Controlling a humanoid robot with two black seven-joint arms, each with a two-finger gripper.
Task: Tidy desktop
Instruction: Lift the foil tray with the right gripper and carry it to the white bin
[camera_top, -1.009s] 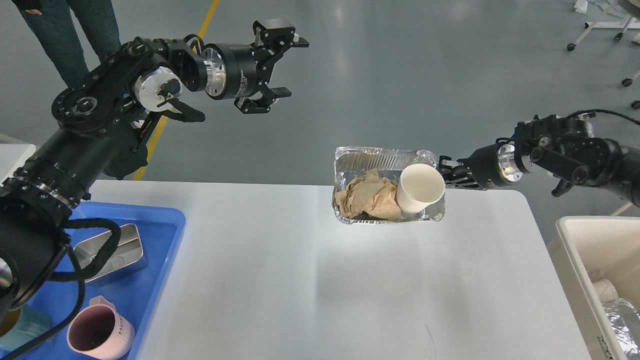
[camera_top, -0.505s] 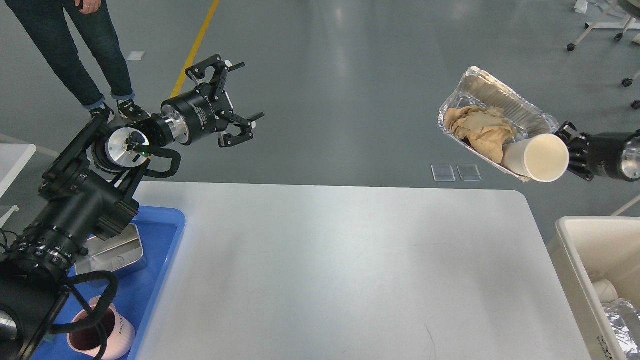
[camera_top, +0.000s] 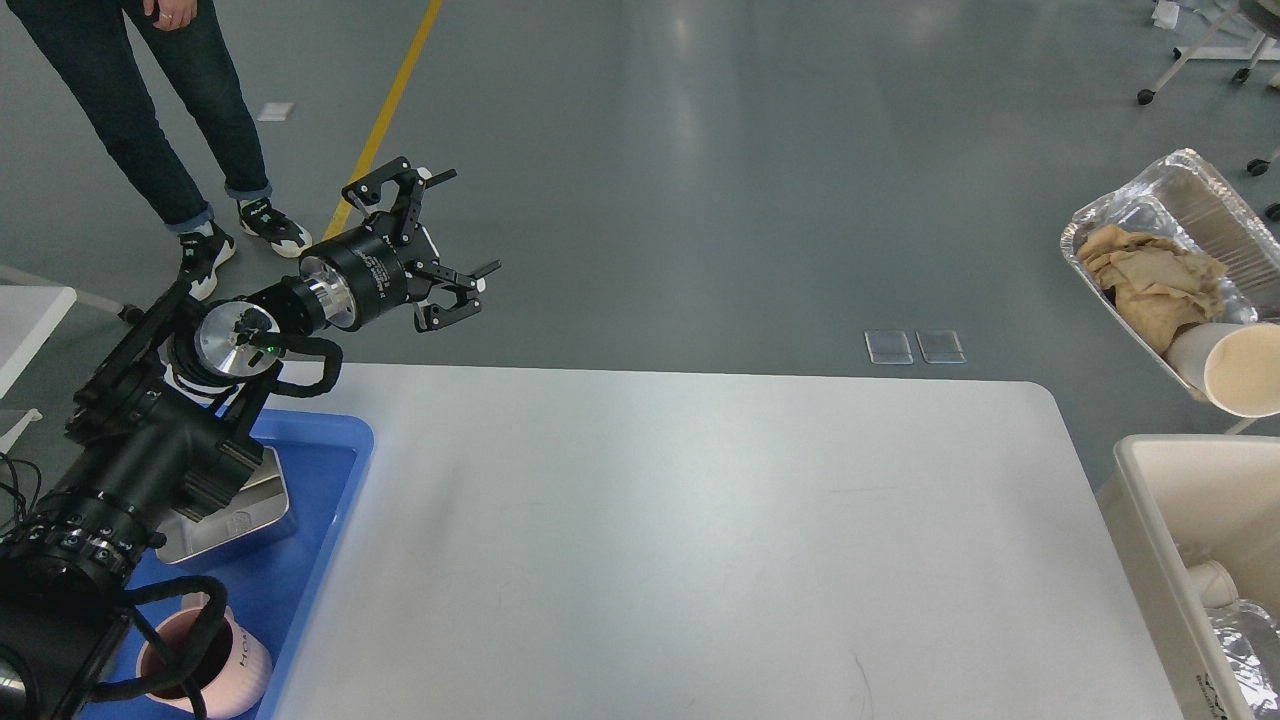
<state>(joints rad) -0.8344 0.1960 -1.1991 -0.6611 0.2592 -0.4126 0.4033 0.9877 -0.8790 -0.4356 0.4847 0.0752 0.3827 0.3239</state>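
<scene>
Since the load left it a second ago, the large matte white rectangular desktop (camera_top: 680, 540) lies below centre. The crinkled silver foil tray (camera_top: 1190, 215), with brown paper and white cup, has swung right above the cream-white bin (camera_top: 1150, 500); disposal is judged imminent. Left gripper (camera_top: 445, 240): fingers apart, empty. Right gripper: out of frame.

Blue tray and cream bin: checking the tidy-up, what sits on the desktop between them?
Nothing: the head view shows bare desktop from blue tray to cream bin.
</scene>
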